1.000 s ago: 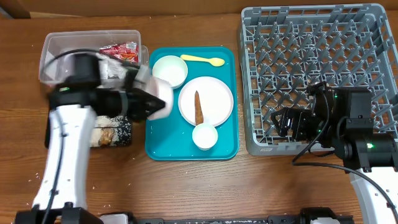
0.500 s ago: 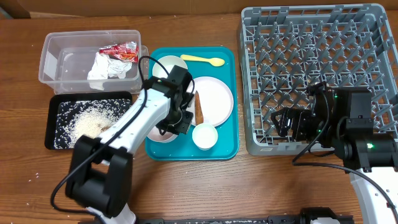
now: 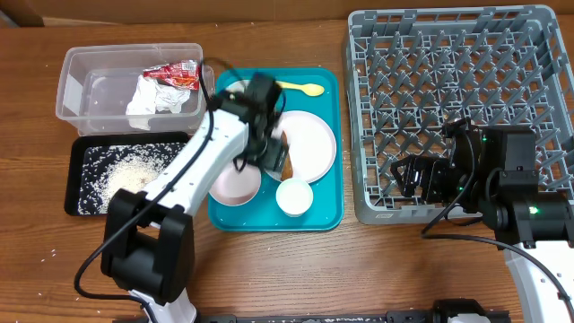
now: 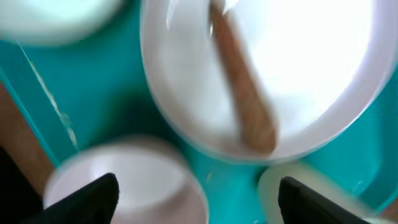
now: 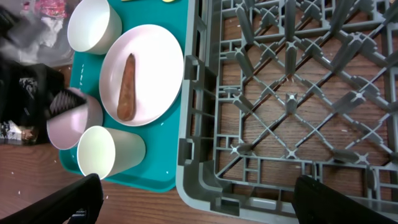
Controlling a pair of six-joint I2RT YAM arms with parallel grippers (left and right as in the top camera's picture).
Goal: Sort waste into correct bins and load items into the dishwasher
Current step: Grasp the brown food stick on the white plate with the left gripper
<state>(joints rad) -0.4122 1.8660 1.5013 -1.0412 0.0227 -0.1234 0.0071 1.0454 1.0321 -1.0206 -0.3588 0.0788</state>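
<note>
Holds left pincer (image 4: 199, 190) spread over empty bowl (image 4: 124, 183), scrap (image 4: 242, 99) just ahead, probably next waste; parks right pincer (image 5: 199, 196) spread above rack (image 5: 280, 93).

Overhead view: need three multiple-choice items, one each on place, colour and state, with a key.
1. Where does the red snack wrapper lie?
A) in the clear tub
B) in the black tray
C) in the grey rack

2. What colour is the spoon?
A) red
B) pale yellow
C) black

3. How is the right hand?
A) shut on the cup
B) shut on the plate
C) open, holding nothing

Key:
1 A: it lies beside the napkin, inside the tub's walls.
2 B: it shows pale yellow against the teal tray.
3 C: the right wrist view shows its fingers wide apart with nothing gripped between them.
</note>
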